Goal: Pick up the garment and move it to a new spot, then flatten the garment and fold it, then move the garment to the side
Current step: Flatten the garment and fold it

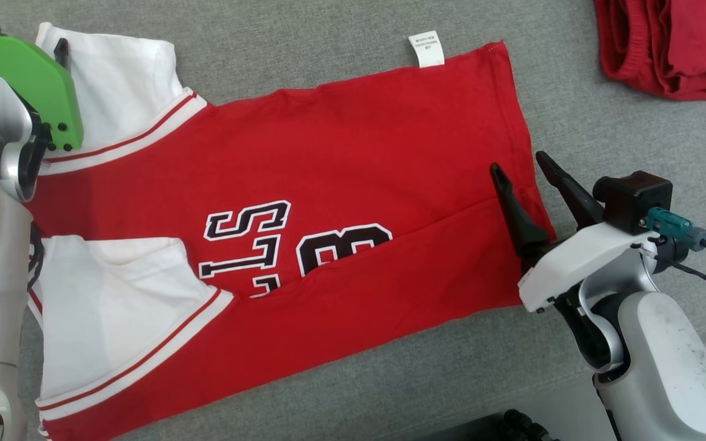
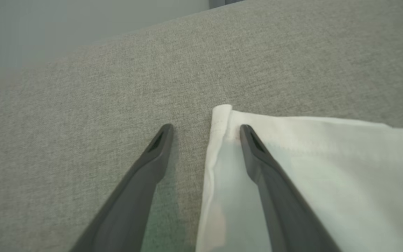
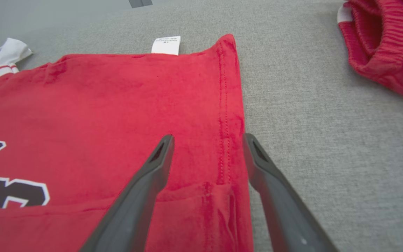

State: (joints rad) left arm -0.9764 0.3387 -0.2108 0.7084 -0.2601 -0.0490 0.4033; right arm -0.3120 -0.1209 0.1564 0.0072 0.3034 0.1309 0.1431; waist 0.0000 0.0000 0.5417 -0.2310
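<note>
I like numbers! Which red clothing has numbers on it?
The flat red shirt with white sleeves, spread in the middle. The bunched-up red garment at the far right shows no print.

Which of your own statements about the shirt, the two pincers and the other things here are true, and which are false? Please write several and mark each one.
1. The left pincer and right pincer are both open. True.
2. The shirt is crumpled in a heap. False: it lies spread, mostly flat, on the grey surface.
3. The left pincer is at a white sleeve. True.
4. The white label is between the right pincer's fingers. False: it sticks out at the shirt's far edge, away from that pincer.
5. A second red garment lies apart from the shirt. True.
</note>
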